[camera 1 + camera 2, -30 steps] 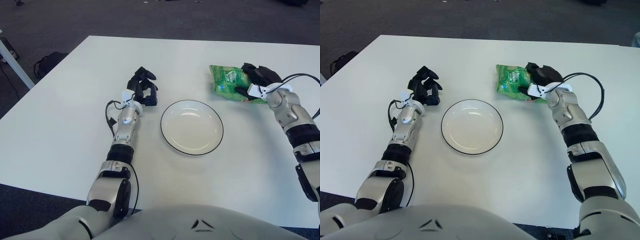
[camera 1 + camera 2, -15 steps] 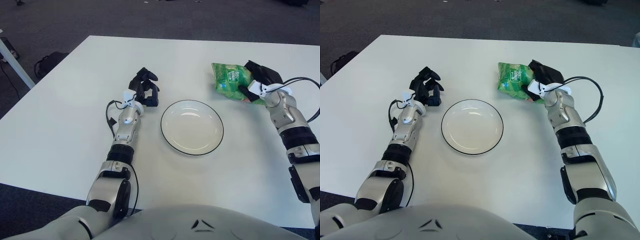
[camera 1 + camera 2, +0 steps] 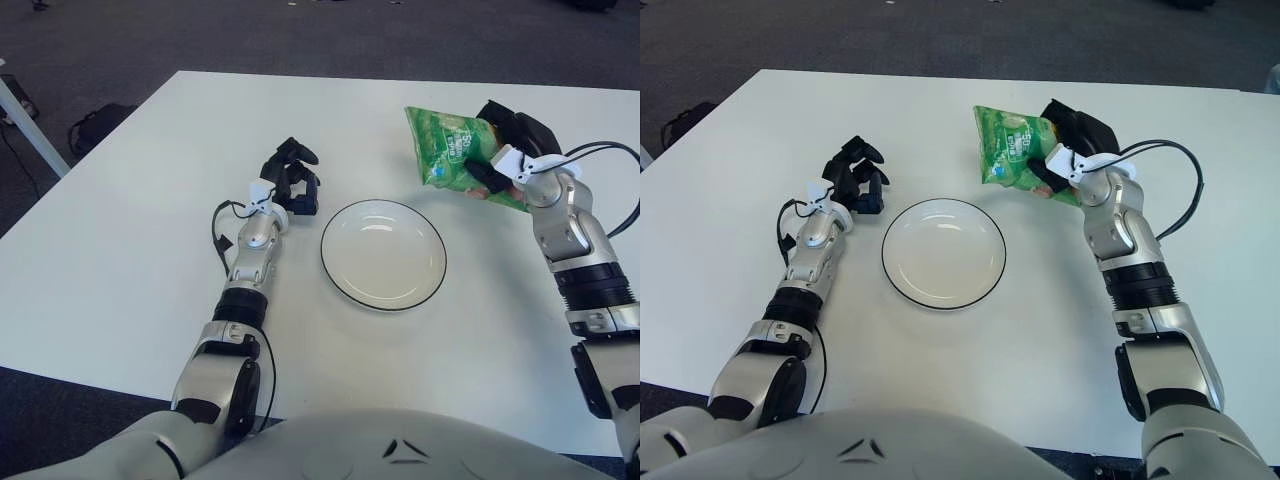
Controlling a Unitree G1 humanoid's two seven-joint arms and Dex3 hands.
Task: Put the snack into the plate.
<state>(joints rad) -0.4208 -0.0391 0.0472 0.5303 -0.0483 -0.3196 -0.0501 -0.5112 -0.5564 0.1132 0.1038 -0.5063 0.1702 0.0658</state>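
Right robot hand [image 3: 1065, 150] is gripping the green snack bag [image 3: 1012, 148], holding it tilted above the tabletop [image 3: 940, 380], just past the plate [image 3: 944, 252]. Left robot hand [image 3: 855, 177] sits curled, holding nothing, left of the plate.

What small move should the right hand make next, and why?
Probably carry the snack bag toward the robot's left, over the plate. The right hand grips the bag up and to the right of the plate, which holds nothing.
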